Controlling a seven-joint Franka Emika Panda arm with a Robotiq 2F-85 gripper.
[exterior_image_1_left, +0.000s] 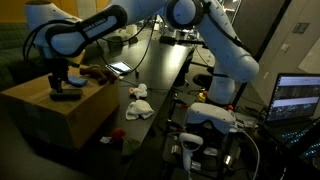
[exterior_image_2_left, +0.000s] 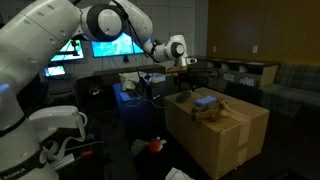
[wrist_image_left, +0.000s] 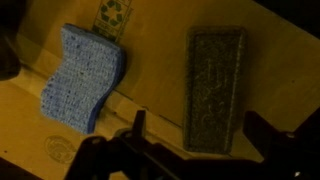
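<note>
A blue wavy sponge (wrist_image_left: 85, 75) and a grey speckled rectangular block (wrist_image_left: 215, 85) lie side by side on top of a cardboard box (wrist_image_left: 160, 55). My gripper (wrist_image_left: 198, 125) is open and hovers just above the box, with one finger on each side of the grey block's near end; I cannot tell whether it touches the block. In both exterior views the gripper (exterior_image_1_left: 57, 78) (exterior_image_2_left: 185, 70) hangs over the box (exterior_image_1_left: 60, 115) (exterior_image_2_left: 230, 135). The blue sponge (exterior_image_2_left: 207, 100) shows on the box top. The gripper holds nothing.
A long dark table with a tablet (exterior_image_1_left: 120, 68) runs behind the box. White crumpled cloth (exterior_image_1_left: 138, 105) and a small red object (exterior_image_1_left: 117, 135) lie beside the box. A laptop (exterior_image_1_left: 305, 98) and lit monitors (exterior_image_2_left: 115, 47) stand nearby.
</note>
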